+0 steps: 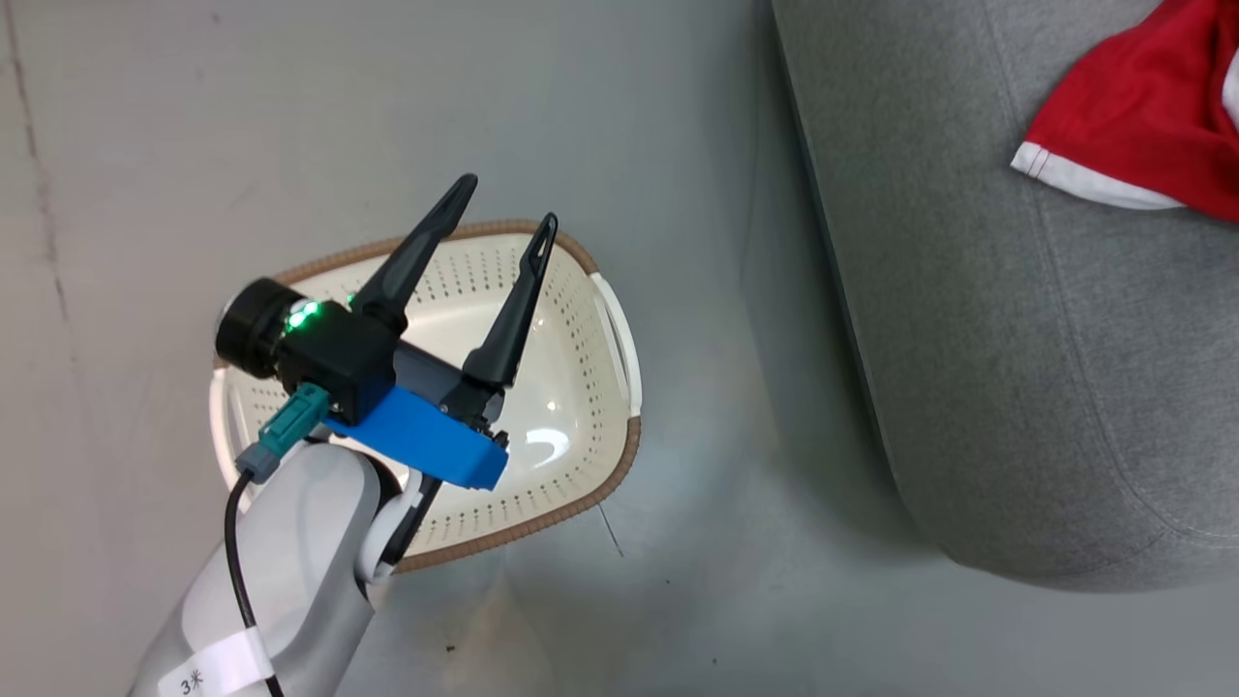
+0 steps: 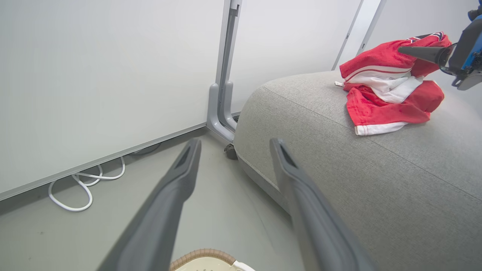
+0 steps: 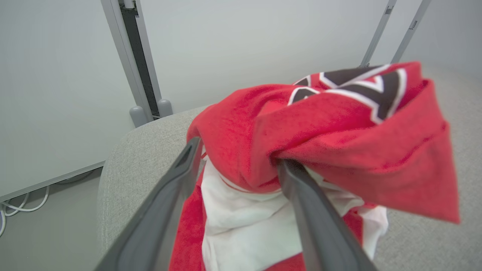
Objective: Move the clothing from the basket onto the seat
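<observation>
The red clothing [image 1: 1142, 106] with white trim lies bunched on the grey seat [image 1: 1016, 339], at the top right of the head view. In the right wrist view my right gripper [image 3: 241, 152] stands open against the clothing [image 3: 339, 135]. A red fold with black-and-white lettering drapes over its right fingertip. The cream basket [image 1: 581, 387] sits on the floor left of the seat, and no cloth shows inside it. Above the basket, my left gripper [image 1: 511, 198] hangs open with nothing in it. The left wrist view shows the clothing [image 2: 388, 98] on the seat [image 2: 376, 180], with my left gripper [image 2: 235, 142] open in front.
Grey floor [image 1: 678, 581] runs between the basket and the seat. A white wall panel with a grey post [image 2: 222, 94] stands behind the seat's end. A white cable [image 2: 83, 184] loops along the wall's foot. The basket rim [image 2: 203, 254] shows below my left fingers.
</observation>
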You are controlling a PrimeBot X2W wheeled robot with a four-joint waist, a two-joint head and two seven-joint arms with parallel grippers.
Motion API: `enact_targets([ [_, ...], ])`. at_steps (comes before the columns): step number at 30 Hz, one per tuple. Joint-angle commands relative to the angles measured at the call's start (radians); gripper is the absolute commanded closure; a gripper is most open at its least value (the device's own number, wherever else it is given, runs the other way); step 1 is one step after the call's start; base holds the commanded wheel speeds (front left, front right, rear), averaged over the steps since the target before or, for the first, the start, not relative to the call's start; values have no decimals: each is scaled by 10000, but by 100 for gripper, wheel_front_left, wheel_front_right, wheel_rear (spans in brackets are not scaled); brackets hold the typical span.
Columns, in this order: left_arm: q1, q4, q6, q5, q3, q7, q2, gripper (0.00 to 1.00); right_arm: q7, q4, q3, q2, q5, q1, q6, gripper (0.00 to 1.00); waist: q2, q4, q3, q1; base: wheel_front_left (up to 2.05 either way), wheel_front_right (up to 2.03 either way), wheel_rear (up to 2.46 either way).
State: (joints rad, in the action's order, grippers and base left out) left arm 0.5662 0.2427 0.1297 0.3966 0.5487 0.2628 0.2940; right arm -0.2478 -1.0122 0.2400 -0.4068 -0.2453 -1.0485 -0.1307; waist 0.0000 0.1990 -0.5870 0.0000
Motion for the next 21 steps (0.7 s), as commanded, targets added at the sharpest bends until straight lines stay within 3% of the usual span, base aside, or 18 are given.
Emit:
enact_targets([
  [1,-211,61,16,48,-90,28,-59,0,10,-22,-61,72,46,256,-1,0,0,-90,494,0,0,0,0],
  [11,-1419,481,14,342,-461,29,-675,0,113,152,-1040,232,415,1596,-1,0,0,-505,2333,0,0,0,0],
  [21,-2989,777,14,509,-1255,29,-1070,0,35,983,-2053,828,526,3351,-1,0,0,-1067,4070,0,0,0,0],
])
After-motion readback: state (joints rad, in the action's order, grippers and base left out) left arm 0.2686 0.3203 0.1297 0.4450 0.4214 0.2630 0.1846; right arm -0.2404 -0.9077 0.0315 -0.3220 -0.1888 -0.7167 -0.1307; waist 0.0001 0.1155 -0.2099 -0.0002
